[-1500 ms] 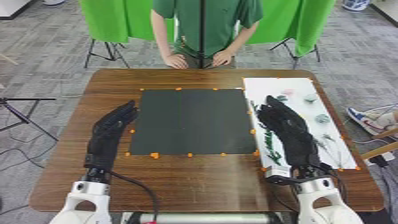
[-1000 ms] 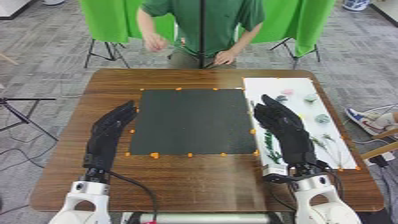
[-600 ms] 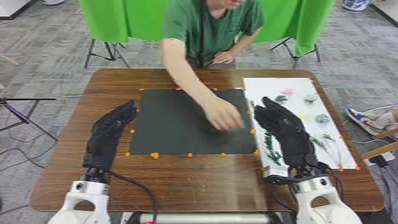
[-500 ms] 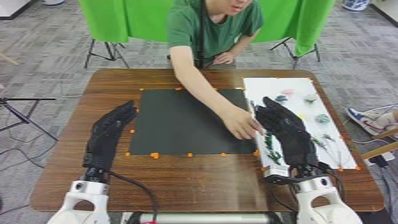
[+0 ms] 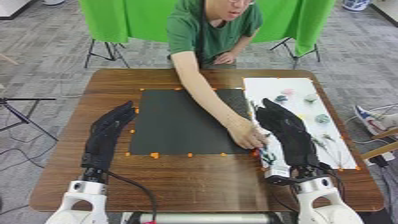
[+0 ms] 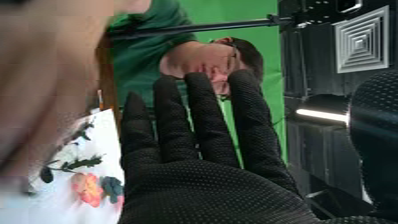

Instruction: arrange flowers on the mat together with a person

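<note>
One twitch of my right hand (image 5: pixel 282 122), straight-fingered and empty like my left hand (image 5: pixel 113 124), could knock the person's hand (image 5: pixel 245 134) (they're awfully close!). Lower right, the green sprig (image 5: pixel 269 157) lies by the left edge of the white sheet (image 5: pixel 271 87), long axis nearly up-down, leading end unclear to me.

No lettering, numbers or signs can be read anywhere in the views.
</note>
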Motion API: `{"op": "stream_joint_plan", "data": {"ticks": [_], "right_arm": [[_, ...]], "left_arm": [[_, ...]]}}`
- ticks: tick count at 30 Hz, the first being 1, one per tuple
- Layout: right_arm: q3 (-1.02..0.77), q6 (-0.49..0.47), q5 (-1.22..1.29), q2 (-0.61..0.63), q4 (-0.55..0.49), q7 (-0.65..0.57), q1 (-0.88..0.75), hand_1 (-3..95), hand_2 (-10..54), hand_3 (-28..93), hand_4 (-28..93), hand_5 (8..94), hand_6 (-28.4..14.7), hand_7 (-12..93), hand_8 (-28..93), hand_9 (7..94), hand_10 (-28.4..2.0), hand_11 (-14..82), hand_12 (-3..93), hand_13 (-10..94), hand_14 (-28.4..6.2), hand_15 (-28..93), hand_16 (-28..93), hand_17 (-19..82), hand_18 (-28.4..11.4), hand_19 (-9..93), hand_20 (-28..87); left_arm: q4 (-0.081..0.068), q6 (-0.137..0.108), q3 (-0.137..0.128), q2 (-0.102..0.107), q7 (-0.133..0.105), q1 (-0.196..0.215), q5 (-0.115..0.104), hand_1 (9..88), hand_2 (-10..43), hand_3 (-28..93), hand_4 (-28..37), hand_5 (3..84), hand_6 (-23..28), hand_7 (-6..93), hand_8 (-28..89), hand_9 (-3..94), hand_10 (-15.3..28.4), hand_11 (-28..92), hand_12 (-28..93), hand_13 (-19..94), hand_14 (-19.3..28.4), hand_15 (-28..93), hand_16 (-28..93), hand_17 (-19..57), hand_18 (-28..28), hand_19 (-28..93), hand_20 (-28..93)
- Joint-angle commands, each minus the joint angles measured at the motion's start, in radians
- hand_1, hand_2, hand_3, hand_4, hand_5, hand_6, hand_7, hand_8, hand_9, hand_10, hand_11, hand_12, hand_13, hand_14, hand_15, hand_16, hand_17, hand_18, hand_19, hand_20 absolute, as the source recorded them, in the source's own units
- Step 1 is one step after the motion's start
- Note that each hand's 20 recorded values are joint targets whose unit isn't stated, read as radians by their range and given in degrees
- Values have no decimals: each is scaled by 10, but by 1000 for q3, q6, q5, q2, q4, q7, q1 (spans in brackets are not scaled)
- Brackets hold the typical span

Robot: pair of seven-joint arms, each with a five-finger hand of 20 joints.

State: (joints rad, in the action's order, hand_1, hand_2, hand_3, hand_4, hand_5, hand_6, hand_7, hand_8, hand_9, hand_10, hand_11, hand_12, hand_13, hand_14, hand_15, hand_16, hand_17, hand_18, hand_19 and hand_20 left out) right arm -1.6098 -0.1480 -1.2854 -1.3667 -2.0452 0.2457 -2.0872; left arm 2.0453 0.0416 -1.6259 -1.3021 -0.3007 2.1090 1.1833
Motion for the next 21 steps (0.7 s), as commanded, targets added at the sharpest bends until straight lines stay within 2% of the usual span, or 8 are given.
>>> {"op": "stream_joint_plan", "data": {"ticks": [1, 3, 7, 8, 12, 16, 21], "right_arm": [[14, -10, -7, -9, -1, 6, -3, 132, -35, 794, -171, 421, -23, 110, -87, 431, -151, 48, 123, 330, -137, 99, 164, 165, -143, 67, 255], [18, -11, -12, -10, -2, 8, -2, 133, -35, 794, -171, 421, -23, 110, -87, 431, -151, 48, 123, 330, -137, 99, 163, 165, -143, 67, 256], [22, -12, -15, -10, -1, 10, 1, 133, -36, 794, -172, 421, -23, 111, -86, 431, -152, 48, 123, 329, -136, 100, 162, 164, -144, 67, 257], [19, -5, -15, -13, -4, 11, -5, 133, -36, 793, -172, 421, -23, 110, -87, 431, -152, 48, 123, 329, -136, 100, 162, 164, -144, 67, 257], [17, 9, -10, -9, -5, 4, -9, 133, -36, 794, -172, 420, -23, 109, -86, 431, -151, 48, 125, 329, -136, 101, 162, 164, -144, 68, 258], [20, 6, -12, -7, -3, 6, -6, 135, -39, 792, -174, 420, -23, 109, -86, 431, -151, 48, 126, 329, -135, 101, 162, 164, -144, 68, 258], [21, 23, -17, -19, -2, 14, -6, 133, -47, 787, -180, 416, -23, 109, -86, 428, -151, 47, 127, 328, -131, 101, 162, 166, -141, 68, 258]], "left_arm": [[-12, 5, 3, -15, -3, 4, -8, 260, -95, 642, -175, 439, 30, 109, -50, 415, 117, 106, 153, 305, 155, 79, 51, 26, 121, 40, 183], [-10, 6, -1, -15, -3, 10, -3, 260, -95, 641, -174, 439, 30, 110, -49, 415, 117, 106, 152, 305, 155, 79, 51, 26, 121, 40, 183], [-3, -6, -7, -18, -8, 31, -14, 260, -95, 641, -174, 440, 30, 110, -50, 416, 117, 107, 152, 305, 155, 79, 51, 26, 121, 40, 183], [-6, -2, -5, -16, -3, 24, -15, 260, -95, 641, -174, 440, 30, 110, -50, 415, 117, 107, 153, 305, 155, 79, 51, 26, 121, 40, 183], [-5, 1, -4, -5, -8, 19, -12, 260, -95, 642, -174, 440, 30, 110, -50, 415, 118, 107, 153, 305, 155, 79, 51, 26, 121, 40, 182], [4, -11, -17, -9, -2, 37, -17, 259, -95, 642, -174, 440, 30, 110, -50, 415, 118, 107, 153, 305, 154, 79, 51, 26, 121, 40, 183], [3, -4, -19, -11, 8, 36, -14, 259, -95, 642, -174, 439, 29, 110, -50, 415, 118, 107, 153, 306, 154, 79, 51, 26, 121, 40, 183]]}}
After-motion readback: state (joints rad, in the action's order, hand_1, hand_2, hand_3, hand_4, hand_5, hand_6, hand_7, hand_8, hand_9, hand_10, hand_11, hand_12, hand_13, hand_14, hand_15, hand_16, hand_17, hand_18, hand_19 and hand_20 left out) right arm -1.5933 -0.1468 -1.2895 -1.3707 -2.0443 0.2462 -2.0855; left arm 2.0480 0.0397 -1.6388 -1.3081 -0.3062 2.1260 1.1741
